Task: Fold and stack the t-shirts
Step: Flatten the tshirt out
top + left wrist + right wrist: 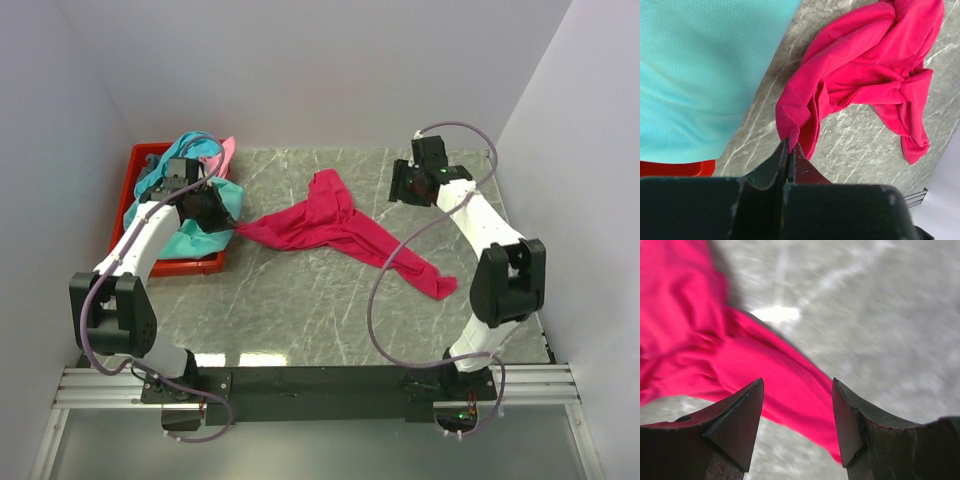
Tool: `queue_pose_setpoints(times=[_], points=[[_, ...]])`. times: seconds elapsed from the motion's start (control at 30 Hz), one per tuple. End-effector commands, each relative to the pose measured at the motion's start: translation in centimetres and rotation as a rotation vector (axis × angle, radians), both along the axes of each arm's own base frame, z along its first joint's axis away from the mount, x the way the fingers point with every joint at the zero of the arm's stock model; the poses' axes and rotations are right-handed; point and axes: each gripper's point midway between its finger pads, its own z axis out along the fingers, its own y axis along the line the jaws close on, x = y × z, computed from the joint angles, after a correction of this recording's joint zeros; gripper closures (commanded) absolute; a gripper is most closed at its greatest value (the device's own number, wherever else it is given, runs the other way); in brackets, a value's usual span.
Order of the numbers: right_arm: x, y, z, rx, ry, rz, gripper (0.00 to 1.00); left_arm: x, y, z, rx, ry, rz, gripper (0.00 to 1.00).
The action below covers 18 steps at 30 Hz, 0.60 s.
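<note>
A magenta-red t-shirt (335, 230) lies crumpled and stretched across the marble table. Its left corner is pinched by my left gripper (228, 222), which is shut on the cloth; the left wrist view shows the jaws (788, 146) pressed together on the shirt's edge (795, 120). The rest of that shirt (875, 65) trails off to the upper right. My right gripper (400, 188) hangs open at the back right, just right of the shirt's top. In the right wrist view its fingers (740, 415) stand apart above the magenta cloth (700, 340), holding nothing.
A red plastic bin (140, 155) at the left holds a teal t-shirt (185, 240) that spills over its edge, and a light pink one (225, 150). The teal cloth (695, 75) fills the left wrist view's left side. White walls enclose the table.
</note>
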Motion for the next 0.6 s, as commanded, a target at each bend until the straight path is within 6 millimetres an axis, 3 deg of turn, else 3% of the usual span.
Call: queue_pose_setpoints(times=[0.0,0.13,0.23,0.57], points=[[1.5,3.1,-0.8,0.094,-0.001,0.107,0.36,-0.2,0.4,2.0,0.014,-0.056,0.007,0.99],[1.6,4.7,-3.8,0.144,0.055,0.162,0.36,-0.4,0.6,2.3,0.021,-0.060,0.027,0.99],[1.3,5.9,-4.8,0.155,0.065,0.202,0.36,-0.8,0.8,2.2,0.024,-0.057,0.044,0.99],[2.5,8.5,-5.5,0.198,0.070,0.262,0.36,-1.2,0.9,1.8,0.018,-0.044,0.069,0.99]])
